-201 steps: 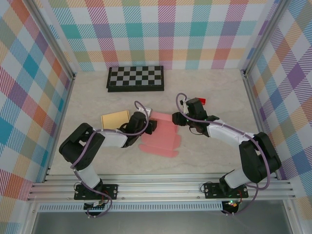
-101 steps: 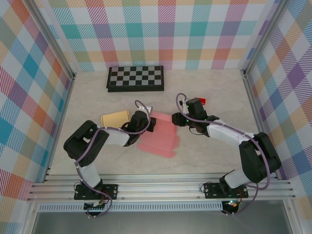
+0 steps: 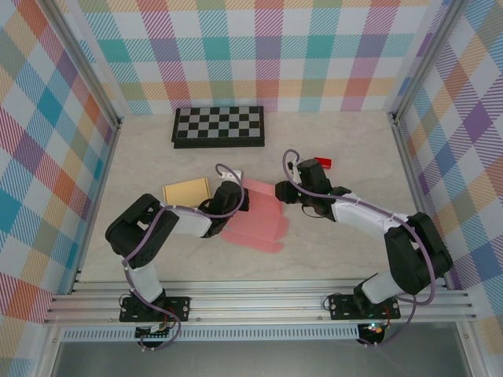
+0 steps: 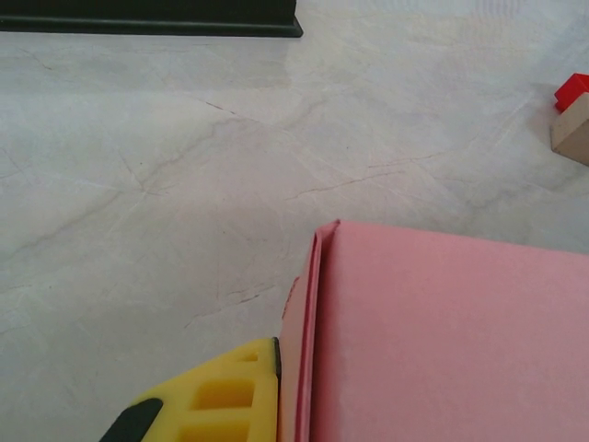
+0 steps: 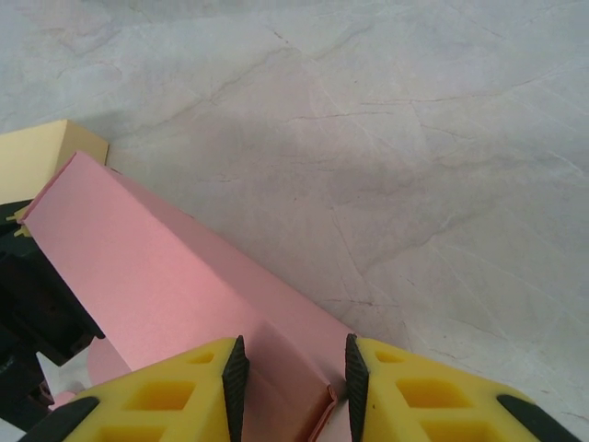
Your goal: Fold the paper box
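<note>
Pink paper box (image 3: 255, 218) lies part-folded on the pale stone-look table (image 3: 338, 251) between the two arms, just right of a tan card (image 3: 185, 192) and well in front of the chessboard (image 3: 219, 126). At its left end the left gripper (image 3: 240, 201) pinches an upright flap. In the left wrist view one yellow finger (image 4: 216, 401) lies flush against the flap's edge, the other hidden behind the paper. The right gripper (image 5: 293, 359) sits at the box's far right corner, jaws partly spread astride a raised pink panel — whether the pads press on it I cannot tell.
</note>
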